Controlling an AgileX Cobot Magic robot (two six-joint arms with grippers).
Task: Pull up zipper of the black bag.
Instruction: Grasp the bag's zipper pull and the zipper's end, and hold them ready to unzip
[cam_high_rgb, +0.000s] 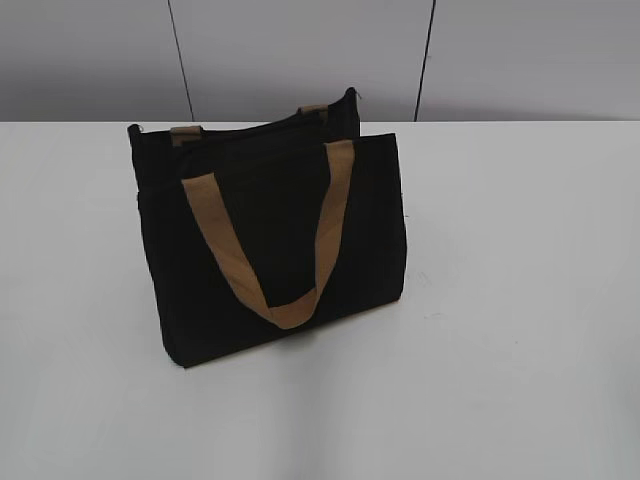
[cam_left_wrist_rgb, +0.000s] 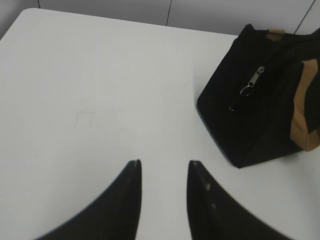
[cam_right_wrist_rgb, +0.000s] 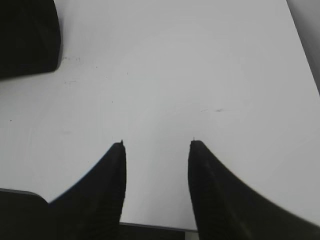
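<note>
The black bag stands on the white table with a tan handle hanging over its front. In the left wrist view the bag sits at the upper right, and the silver zipper with its round pull loop hangs on the bag's end, near the top. My left gripper is open and empty, well short of the bag and to its left. My right gripper is open and empty over bare table; a corner of the bag shows at its upper left. Neither gripper shows in the exterior view.
The white table extends on all sides of the bag. Its near edge shows between the right gripper's fingers. A grey panelled wall stands behind the table.
</note>
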